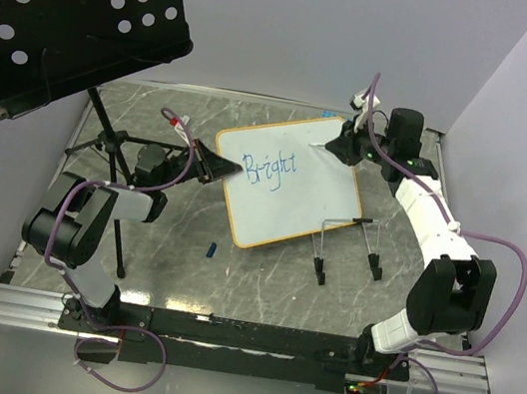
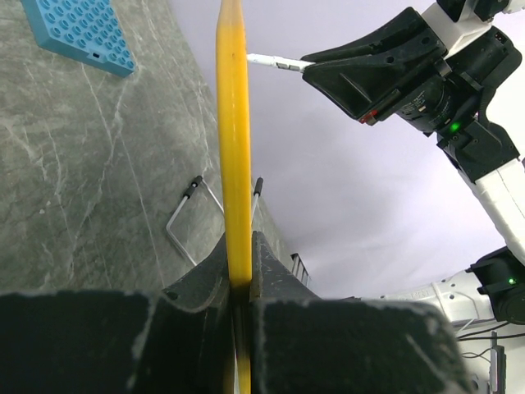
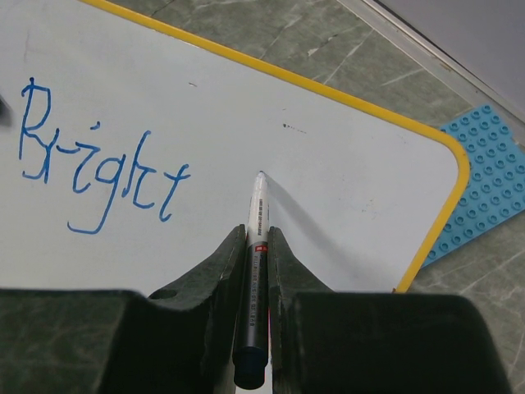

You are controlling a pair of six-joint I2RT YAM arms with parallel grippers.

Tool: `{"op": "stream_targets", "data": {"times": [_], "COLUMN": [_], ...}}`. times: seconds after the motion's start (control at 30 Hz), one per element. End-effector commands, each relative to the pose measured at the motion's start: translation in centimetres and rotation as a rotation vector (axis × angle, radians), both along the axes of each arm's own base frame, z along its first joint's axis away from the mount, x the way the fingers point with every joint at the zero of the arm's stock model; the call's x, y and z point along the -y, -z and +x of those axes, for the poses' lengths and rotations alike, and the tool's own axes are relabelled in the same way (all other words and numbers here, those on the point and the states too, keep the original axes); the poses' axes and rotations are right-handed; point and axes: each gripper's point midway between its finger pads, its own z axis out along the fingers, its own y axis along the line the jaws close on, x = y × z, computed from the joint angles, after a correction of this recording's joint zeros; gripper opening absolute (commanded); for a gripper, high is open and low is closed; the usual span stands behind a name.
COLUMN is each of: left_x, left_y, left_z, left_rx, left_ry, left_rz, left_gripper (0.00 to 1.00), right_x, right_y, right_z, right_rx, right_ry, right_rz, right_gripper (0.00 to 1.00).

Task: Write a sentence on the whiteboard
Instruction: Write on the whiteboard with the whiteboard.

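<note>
Centre of marbled tabletop [image 1: 181,264]: whiteboard [image 1: 291,212], held up well above it, turned at an angle to the table edges. Clenched on its yellow rim [image 2: 234,123] at the left edge: left gripper [image 2: 239,250]. Closed around a white marker [image 3: 257,209]: right gripper [image 3: 257,238], tip on or just above the board, right of the last "t"; contact not resolvable. Written so far of the sentence [image 3: 98,160]: "Bright" only, blue cursive. Just beyond the board's far corner: blue studded plate [image 3: 484,176]. At the near right edge: black wire feet [image 1: 319,276].
</note>
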Motion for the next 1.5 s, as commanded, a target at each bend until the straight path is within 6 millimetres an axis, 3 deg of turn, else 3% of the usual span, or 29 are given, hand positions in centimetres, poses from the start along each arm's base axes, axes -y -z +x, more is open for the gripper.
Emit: {"op": "stream_targets", "data": {"times": [0.0, 0.93, 1.47], "left_x": [-0.5, -0.6, -0.6], "left_y": [-9.5, -9.7, -9.4], "left_z": [-1.8, -0.8, -1.4], "left_rx": [0.343, 0.351, 0.347], "left_ry": [0.02, 0.009, 0.021], "left_rz": [-0.131, -0.125, -0.121], "left_gripper": [0.01, 0.01, 0.01], "right_x": [-0.5, -0.1, -0.5], "right_y": [-2.1, 1.6, -1.2], "right_z": [0.7, -4.4, -1.5], "right_rx": [0.073, -0.015, 0.024], "right_ry": [-0.021, -0.071, -0.033], "right_rz": [-0.011, -0.034, 0.003], "right_gripper": [0.0, 0.0, 0.0]}}
